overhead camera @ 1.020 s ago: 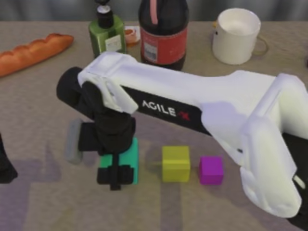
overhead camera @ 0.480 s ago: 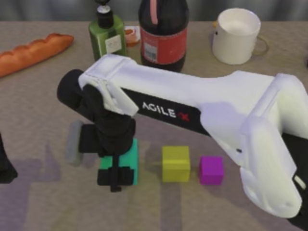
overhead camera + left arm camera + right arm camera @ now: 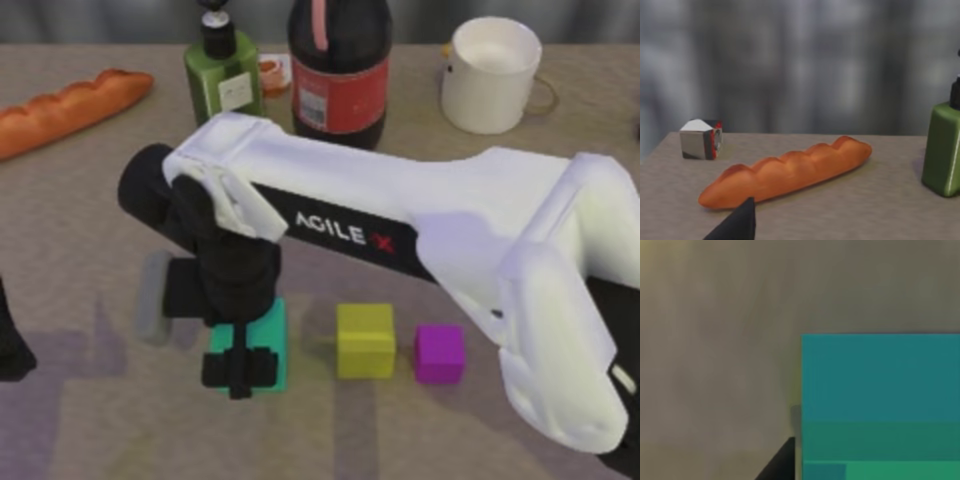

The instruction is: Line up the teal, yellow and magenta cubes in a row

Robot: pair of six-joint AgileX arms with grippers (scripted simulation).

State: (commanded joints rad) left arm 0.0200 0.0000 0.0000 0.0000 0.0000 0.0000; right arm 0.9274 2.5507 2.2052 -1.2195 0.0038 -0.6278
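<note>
The teal cube [image 3: 272,340] sits low at the left end of a row, half covered by my right gripper [image 3: 240,368], which is shut on it from above. In the right wrist view the teal cube [image 3: 880,400] fills the lower right of the frame, one dark finger [image 3: 785,462] hugging its side. To its right on the table come the yellow cube [image 3: 365,340], then the smaller magenta cube [image 3: 439,353], all roughly level. My left gripper [image 3: 10,350] stays parked at the table's left edge, open; only one fingertip [image 3: 742,225] shows in its wrist view.
Along the back stand a bread loaf [image 3: 70,105], a green pump bottle [image 3: 222,75], a cola bottle [image 3: 340,70] and a white mug [image 3: 492,75]. A small box [image 3: 701,139] lies beyond the loaf. My right arm's white body spans the table's right half.
My right gripper and the teal cube have shifted slightly toward the table's front edge, sinking a little. The yellow and magenta cubes and the left arm have stayed put.
</note>
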